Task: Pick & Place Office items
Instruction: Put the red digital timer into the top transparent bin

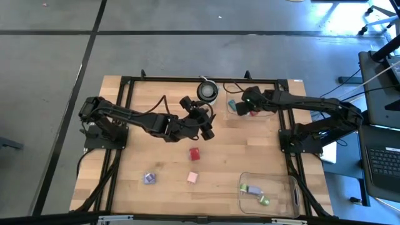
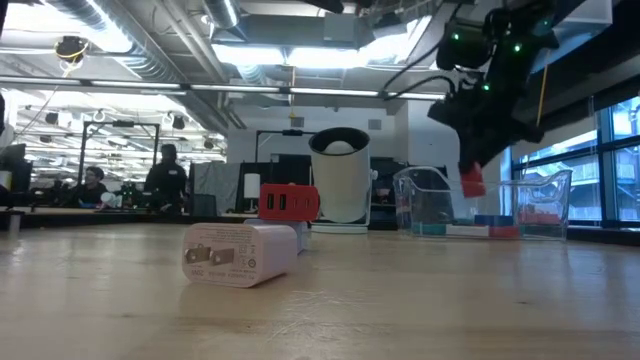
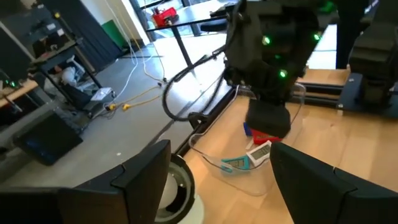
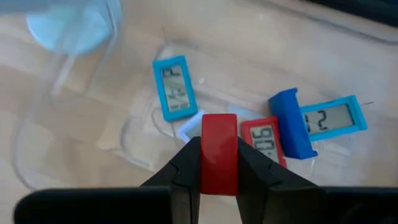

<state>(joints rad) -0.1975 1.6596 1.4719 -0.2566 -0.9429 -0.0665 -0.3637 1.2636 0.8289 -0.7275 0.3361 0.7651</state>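
Observation:
My right gripper (image 4: 219, 148) is shut on a red piece (image 4: 219, 134) over a clear tray (image 1: 232, 112) at the table's far side. In that tray lie two teal pieces (image 4: 174, 87), a red one (image 4: 264, 142) and a blue one (image 4: 291, 124). A red piece (image 1: 194, 154), a lilac one (image 1: 149, 179) and a pink one (image 1: 192, 177) rest flat on the tabletop. My left gripper (image 3: 221, 149) hovers open at mid-table, left of the tray, pointing at it, with nothing between its fingers. My right gripper pinches the red piece between its two fingers, on two opposite sides (image 4: 205, 163). The fingers slant down from above. One end of the piece sticks out past the fingertips (image 2: 472, 184), and it hangs clear above the tray's floor and the pieces lying there.
A round white-and-black object (image 1: 207, 91) stands at the far edge beside the tray. A second clear tray (image 1: 287, 187) with green pieces sits at the near right. Black frame rails (image 1: 125, 125) border the tabletop. People show in the room behind.

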